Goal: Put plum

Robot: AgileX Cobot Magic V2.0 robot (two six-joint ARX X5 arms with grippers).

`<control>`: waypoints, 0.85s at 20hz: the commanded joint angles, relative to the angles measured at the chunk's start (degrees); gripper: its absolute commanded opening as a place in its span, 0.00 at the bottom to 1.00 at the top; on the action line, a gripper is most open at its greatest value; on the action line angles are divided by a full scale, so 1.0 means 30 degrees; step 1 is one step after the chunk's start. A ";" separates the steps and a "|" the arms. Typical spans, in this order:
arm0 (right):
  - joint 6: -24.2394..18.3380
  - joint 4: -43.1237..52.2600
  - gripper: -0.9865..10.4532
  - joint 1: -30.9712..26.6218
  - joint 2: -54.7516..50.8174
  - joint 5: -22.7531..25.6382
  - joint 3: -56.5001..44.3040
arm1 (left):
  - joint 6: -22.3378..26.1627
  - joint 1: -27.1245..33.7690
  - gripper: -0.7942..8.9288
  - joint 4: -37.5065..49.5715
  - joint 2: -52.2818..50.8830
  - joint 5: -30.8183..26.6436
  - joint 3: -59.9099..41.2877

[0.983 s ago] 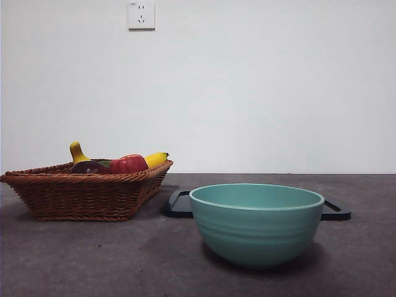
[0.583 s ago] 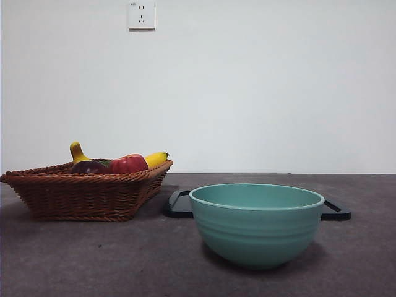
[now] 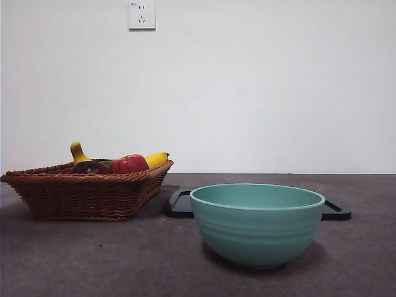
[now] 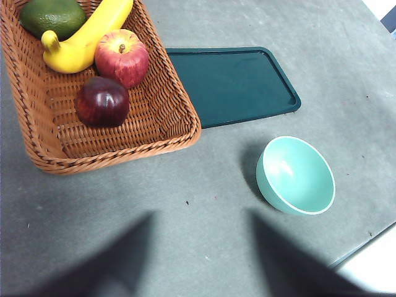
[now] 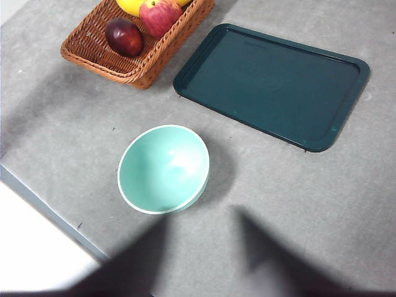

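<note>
The plum [image 4: 102, 101], glossy and dark maroon, lies in the wicker basket [image 4: 117, 154] beside a red apple [image 4: 122, 57]. In the front view the plum [image 3: 90, 167] just peeks over the basket rim [image 3: 80, 195] at the left. The right wrist view shows the plum [image 5: 124, 36] in the basket's near corner. My left gripper [image 4: 201, 215] hangs high above the bare table, well short of the basket, with its dark jaws spread and nothing between them. My right gripper [image 5: 204, 215] is also high up, near the teal bowl [image 5: 164, 168], open and empty. Neither arm shows in the front view.
A banana [image 4: 83, 43] and a green avocado [image 4: 52, 15] share the basket. A dark green tray [image 4: 232, 83] lies flat right of the basket. The teal bowl [image 3: 257, 226] stands in front of the tray. The table's edge [image 5: 55, 216] runs close to the bowl.
</note>
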 commanded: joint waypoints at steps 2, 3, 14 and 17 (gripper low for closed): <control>-0.0073 0.0102 0.46 0.0080 0.0095 -0.0066 0.0393 | 0.0087 -0.0022 0.56 0.0168 0.0080 0.0029 0.0386; -0.0073 0.0102 0.46 0.0080 0.0095 -0.0073 0.0393 | 0.0080 -0.0022 0.56 0.0175 0.0087 0.0029 0.0386; -0.0066 0.0160 0.46 0.0080 0.0095 -0.0073 0.0393 | -0.0940 -0.0954 0.56 0.3395 0.3599 -0.0823 0.1144; -0.0066 0.0160 0.46 0.0080 0.0095 -0.0073 0.0393 | -0.0991 -0.2171 0.56 0.3971 0.6047 -0.2645 0.2280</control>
